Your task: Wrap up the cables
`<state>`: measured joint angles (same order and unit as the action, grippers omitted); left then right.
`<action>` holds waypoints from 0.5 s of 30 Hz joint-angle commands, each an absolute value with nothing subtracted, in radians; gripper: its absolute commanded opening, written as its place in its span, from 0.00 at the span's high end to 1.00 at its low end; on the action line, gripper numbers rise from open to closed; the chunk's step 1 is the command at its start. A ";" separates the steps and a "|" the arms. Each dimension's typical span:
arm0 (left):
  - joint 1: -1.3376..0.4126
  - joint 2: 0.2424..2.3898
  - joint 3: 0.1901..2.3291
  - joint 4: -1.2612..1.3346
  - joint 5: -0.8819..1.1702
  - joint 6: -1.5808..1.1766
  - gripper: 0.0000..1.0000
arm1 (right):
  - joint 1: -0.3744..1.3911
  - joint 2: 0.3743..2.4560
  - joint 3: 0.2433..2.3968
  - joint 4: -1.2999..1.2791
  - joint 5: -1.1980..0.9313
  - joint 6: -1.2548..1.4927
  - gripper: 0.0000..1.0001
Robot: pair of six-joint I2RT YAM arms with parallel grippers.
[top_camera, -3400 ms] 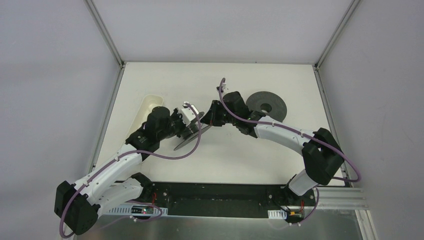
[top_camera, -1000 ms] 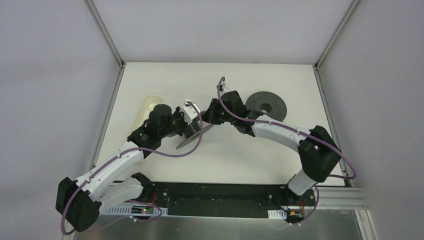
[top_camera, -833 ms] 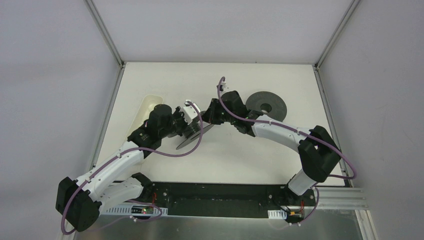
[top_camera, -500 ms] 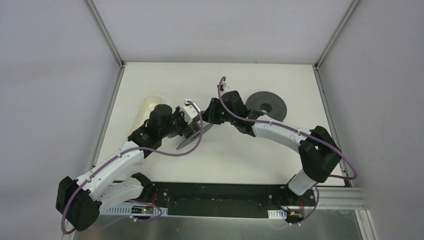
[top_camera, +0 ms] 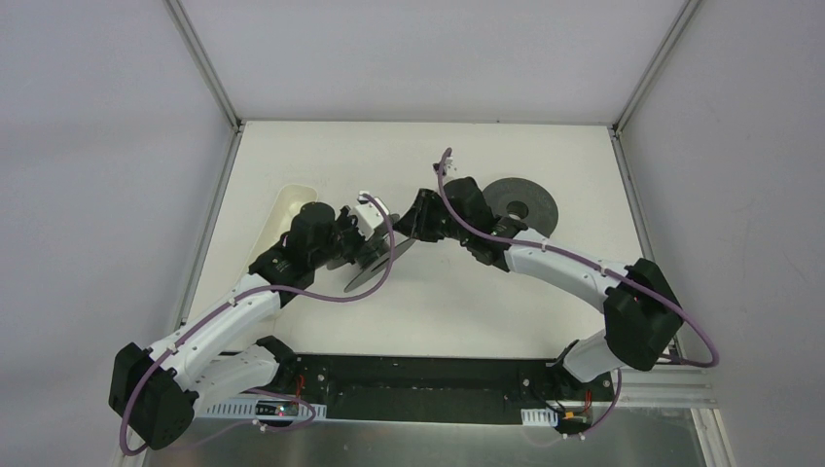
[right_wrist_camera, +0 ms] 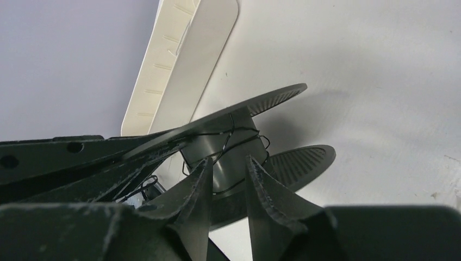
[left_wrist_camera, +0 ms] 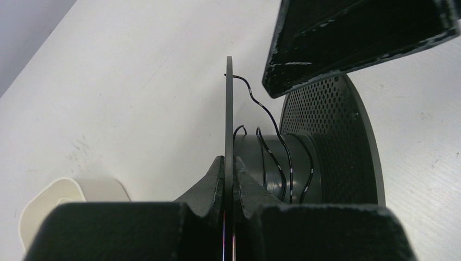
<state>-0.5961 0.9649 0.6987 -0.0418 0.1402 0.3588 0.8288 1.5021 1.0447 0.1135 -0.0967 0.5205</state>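
Observation:
A black spool (top_camera: 375, 261) is held tilted over the table. My left gripper (left_wrist_camera: 229, 163) is shut on the edge of its thin flange (left_wrist_camera: 229, 109); it also shows in the top view (top_camera: 358, 243). The thin dark cable (left_wrist_camera: 272, 126) lies in a few loose turns round the hub (left_wrist_camera: 274, 163), with one end at the flange rim. My right gripper (right_wrist_camera: 228, 163) is open with a narrow gap, just before the hub (right_wrist_camera: 231, 149) and its cable (right_wrist_camera: 239, 135); nothing shows between its fingers. In the top view the right gripper (top_camera: 409, 232) is at the spool's far right side.
A second black spool (top_camera: 519, 206) lies flat at the back right of the white table (top_camera: 438, 311). A cream oblong tray (top_camera: 285, 216) lies at the left, also in the right wrist view (right_wrist_camera: 185, 60). Metal frame posts stand at the far corners.
The right arm's elbow and wrist have swung to the right, the gripper staying by the spool. The left arm still holds the spool, almost unmoved.

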 commanded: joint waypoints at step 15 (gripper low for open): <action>-0.392 1.143 0.891 -0.026 0.318 -0.037 1.00 | 0.820 1.124 0.939 0.044 0.092 0.484 0.42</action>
<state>-0.4793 1.0870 0.8005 -0.0944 0.1944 0.1547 0.8242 1.1782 0.9562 0.0635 0.0452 0.5007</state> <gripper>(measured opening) 0.009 0.540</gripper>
